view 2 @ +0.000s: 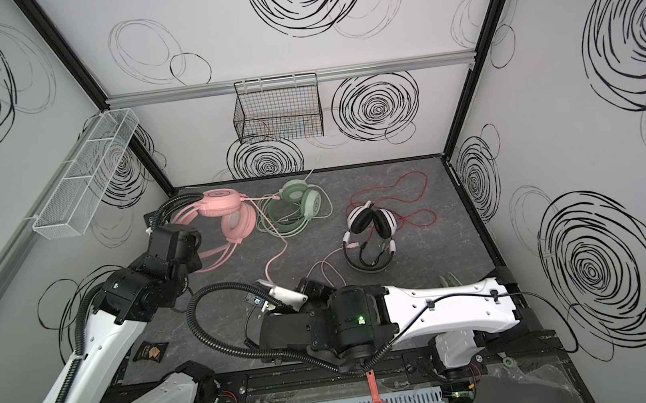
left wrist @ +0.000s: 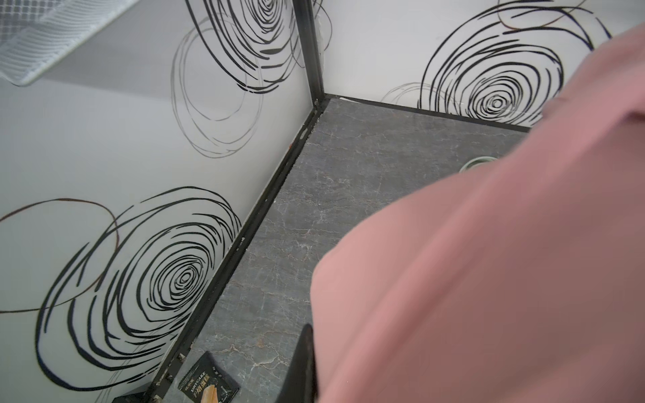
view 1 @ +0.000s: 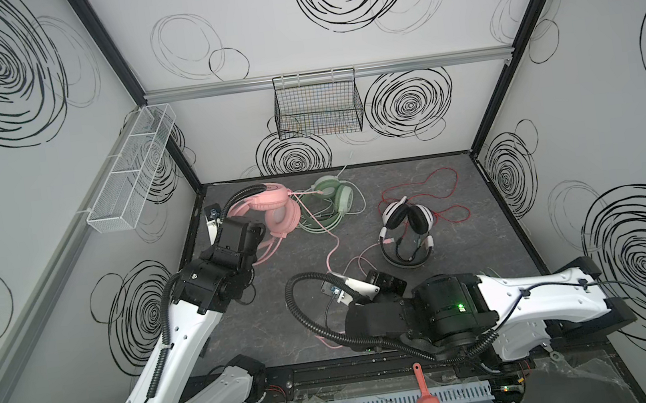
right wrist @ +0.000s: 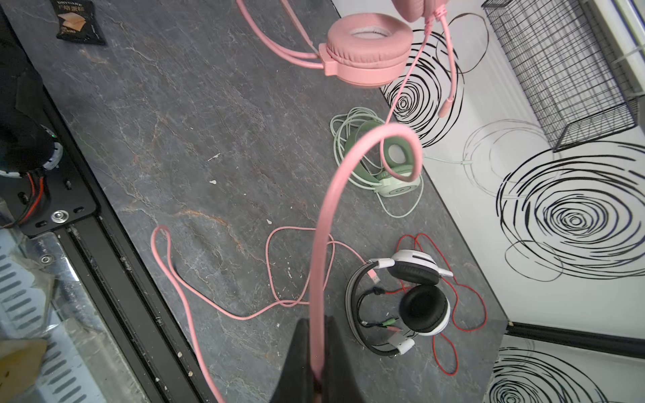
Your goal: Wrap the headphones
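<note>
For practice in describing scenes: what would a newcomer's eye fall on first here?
The pink headphones at the back left, whose pink cable arcs up to the right gripper, shut on it. Next, the white-and-black headphones on the right amid a thin red cable, and bold black swirls on every wall.

Blurred, cut off by frame edge: pink headset (left wrist: 488, 261); left jaws mostly hidden.

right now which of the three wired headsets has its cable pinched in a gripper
The all-pink over-ear headset: its pink cable is pinched in the shut right gripper. The mint-green headset and white-and-black headset lie untouched.
</note>
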You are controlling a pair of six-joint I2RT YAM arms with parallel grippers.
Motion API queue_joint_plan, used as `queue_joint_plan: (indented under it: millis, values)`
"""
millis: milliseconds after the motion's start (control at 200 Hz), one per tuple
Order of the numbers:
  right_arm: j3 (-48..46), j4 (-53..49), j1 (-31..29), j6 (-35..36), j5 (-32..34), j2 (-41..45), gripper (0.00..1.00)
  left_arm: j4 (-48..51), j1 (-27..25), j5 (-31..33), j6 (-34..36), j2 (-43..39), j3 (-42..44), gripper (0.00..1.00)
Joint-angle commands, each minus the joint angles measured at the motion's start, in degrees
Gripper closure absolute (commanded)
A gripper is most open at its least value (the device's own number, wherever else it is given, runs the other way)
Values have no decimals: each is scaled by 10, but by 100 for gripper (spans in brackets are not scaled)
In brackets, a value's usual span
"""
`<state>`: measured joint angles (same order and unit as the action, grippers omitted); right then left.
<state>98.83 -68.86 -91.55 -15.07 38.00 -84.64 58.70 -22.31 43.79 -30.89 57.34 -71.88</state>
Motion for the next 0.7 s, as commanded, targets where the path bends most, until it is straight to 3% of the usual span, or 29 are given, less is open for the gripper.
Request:
queue_joint_plan:
  millis: [0, 190, 345, 410, 610, 690]
  values:
    - [-25, 1, 10, 13, 37, 49, 100, -44, 31, 61, -46, -27, -43, 100]
    - [-123, 111, 138, -17, -20, 175, 100, -45, 94, 39, -70, -73, -72, 100]
    - [-211, 225, 233, 16, -129, 267, 100, -47, 121, 2, -58, -84, -106, 100]
    - [-263, 282, 259, 32, -156, 293, 91, -43, 122, -18, -61, -82, -124, 100]
    - [-429, 503, 331, 92, -96, 336, 84, -32, 122, -73, -69, -86, -158, 100]
    - [-491, 624, 361, 127, -71, 341, 68, -26, 122, -92, -70, -87, -165, 100]
